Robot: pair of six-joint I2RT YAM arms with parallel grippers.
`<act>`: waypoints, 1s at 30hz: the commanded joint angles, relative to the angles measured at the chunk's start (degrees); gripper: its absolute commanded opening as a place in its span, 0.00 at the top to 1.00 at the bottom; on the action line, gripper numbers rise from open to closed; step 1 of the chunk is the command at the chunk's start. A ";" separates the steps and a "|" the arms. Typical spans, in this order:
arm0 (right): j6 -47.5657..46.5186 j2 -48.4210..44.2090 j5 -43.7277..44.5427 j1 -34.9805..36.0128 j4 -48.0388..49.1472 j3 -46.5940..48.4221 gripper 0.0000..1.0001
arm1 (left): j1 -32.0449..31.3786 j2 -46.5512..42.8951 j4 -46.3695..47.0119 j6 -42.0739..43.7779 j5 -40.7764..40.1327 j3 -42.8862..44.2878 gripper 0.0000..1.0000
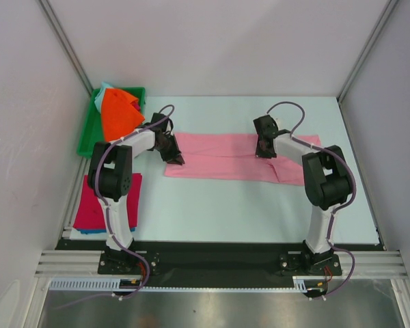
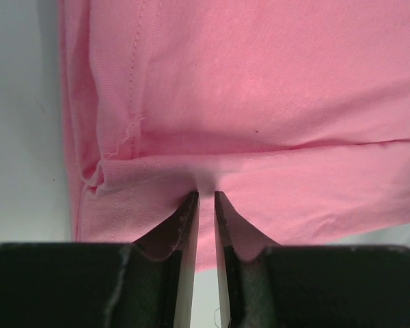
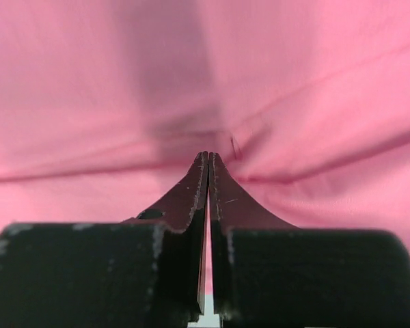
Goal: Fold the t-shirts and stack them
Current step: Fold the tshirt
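Note:
A pink t-shirt [image 1: 225, 157] lies on the table folded into a long strip running left to right. My left gripper [image 1: 174, 158] is at its left end, nearly shut over the pink fabric [image 2: 260, 102] near a hem fold. My right gripper [image 1: 265, 152] is down on the right part of the strip, its jaws closed on a pinch of the pink cloth [image 3: 294, 82], which puckers around the tips. In the left wrist view the left gripper [image 2: 206, 195] has an empty gap between its fingers. In the right wrist view the right gripper [image 3: 208, 156] is pressed tight together.
A green tray [image 1: 89, 133] at the back left holds an orange shirt [image 1: 117, 115] and other crumpled clothes. A folded magenta shirt [image 1: 92, 205] lies on a small stack at the near left, beside the left arm's base. Frame posts stand at the back corners.

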 commanded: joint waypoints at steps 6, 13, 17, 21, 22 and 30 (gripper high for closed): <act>-0.50 1.46 1.09 -1.14 0.16 4.03 1.00 | 0.87 -0.47 -3.01 2.72 -2.74 -2.37 0.79; -0.76 -7.59 0.47 -0.09 -0.20 -1.24 1.00 | 0.87 -2.66 -1.25 2.64 -2.47 -5.71 0.79; -1.12 -11.11 -0.32 0.27 -0.90 -4.23 1.00 | 0.87 -2.14 -0.90 2.02 -2.48 -6.42 0.79; -0.50 -11.99 -0.32 0.27 0.15 -8.70 1.00 | 0.87 -2.14 -0.46 1.84 -2.21 -6.25 0.79; -0.33 -11.99 -0.32 0.27 0.42 -10.11 1.00 | 0.87 -2.14 -0.55 1.93 -2.21 -6.24 0.79; 0.38 -9.36 0.82 0.18 3.93 -12.14 1.00 | 0.87 -1.44 -1.69 2.20 -1.95 -5.72 0.78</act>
